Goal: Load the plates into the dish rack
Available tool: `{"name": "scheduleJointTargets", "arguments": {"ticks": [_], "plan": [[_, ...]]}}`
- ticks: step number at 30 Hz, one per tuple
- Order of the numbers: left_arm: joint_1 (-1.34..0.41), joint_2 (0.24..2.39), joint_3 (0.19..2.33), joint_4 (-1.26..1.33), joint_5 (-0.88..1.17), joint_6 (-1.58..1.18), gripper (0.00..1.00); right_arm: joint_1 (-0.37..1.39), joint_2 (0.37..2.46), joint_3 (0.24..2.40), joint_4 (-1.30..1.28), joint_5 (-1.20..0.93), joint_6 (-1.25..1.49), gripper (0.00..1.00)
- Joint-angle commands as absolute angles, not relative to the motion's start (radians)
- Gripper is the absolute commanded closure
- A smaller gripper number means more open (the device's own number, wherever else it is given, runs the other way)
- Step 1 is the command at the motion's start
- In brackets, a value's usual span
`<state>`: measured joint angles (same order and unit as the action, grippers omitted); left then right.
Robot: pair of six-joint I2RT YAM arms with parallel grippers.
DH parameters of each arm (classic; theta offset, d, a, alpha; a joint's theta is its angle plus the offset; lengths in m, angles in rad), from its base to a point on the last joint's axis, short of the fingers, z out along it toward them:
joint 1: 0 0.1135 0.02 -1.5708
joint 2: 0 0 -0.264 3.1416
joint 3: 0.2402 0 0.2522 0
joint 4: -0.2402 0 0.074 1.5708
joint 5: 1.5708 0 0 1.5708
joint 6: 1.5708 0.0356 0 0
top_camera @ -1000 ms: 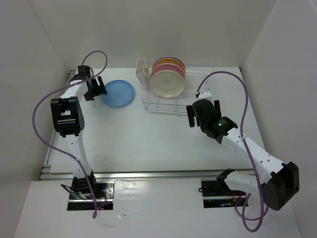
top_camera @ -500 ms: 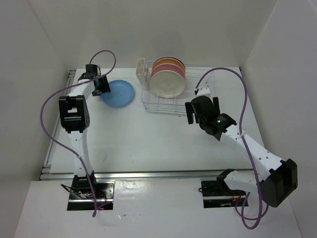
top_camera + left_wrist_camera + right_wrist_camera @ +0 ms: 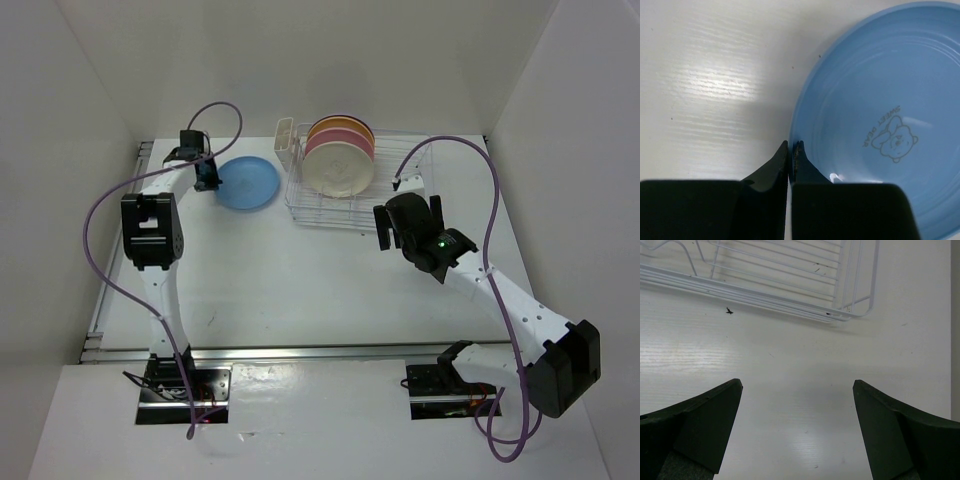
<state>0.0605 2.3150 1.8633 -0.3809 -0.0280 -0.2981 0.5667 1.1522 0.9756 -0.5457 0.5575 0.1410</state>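
The light blue plate (image 3: 250, 183) lies flat on the table (image 3: 300, 280) at the far left, well apart from the others and just left of the dish rack (image 3: 400, 180). My left gripper (image 3: 208, 178) is at the plate's left edge. In the left wrist view the left gripper (image 3: 791, 150) is shut thin, one finger outside the rim on the table side and the other over the inner slope of the light blue plate (image 3: 880, 125). I read that as a pinch on the rim itself. So the plate reaches away from my grip to the right, toward the rack, and all its weight hangs on that side once I lift. The rack runs left to right, and its plates stand on edge facing the near side, with the cream plate (image 3: 338, 168) nearest. I judge the free slot is in front of that one, so my plate must be tipped upright and carried right and a little nearer. A round plate gives no long axis to line up; only its tilt matters. My left arm is plainly the nearer one. My right gripper (image 3: 408, 212) hovers at the rack's near right corner (image 3: 840, 315), jaws wide apart and holding nothing.
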Motion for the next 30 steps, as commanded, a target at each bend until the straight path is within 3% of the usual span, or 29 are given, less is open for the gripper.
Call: {"name": "scheduleJointTargets", "arguments": {"ticks": [1, 10, 24, 29, 30], "plan": [[0.046, 2.249, 1.790, -0.517, -0.020, -0.186, 1.00, 0.561, 1.140, 1.003, -0.514, 0.557, 0.155, 0.00], [0.026, 1.817, 1.589, -0.093, 0.224, -0.104, 1.00, 0.561, 1.149, 0.985, -0.495, 0.548, 0.155, 0.00], [-0.061, 1.617, 1.570, 0.233, 0.305, 0.034, 1.00, 0.561, 1.158, 0.985, -0.486, 0.538, 0.155, 0.00], [-0.256, 1.522, 1.235, 0.865, 0.091, 0.430, 1.00, 0.561, 1.158, 0.985, -0.476, 0.538, 0.155, 0.00], [-0.293, 1.561, 1.136, 1.173, 0.066, 0.519, 1.00, 0.561, 1.167, 0.985, -0.476, 0.538, 0.155, 0.00]]}}
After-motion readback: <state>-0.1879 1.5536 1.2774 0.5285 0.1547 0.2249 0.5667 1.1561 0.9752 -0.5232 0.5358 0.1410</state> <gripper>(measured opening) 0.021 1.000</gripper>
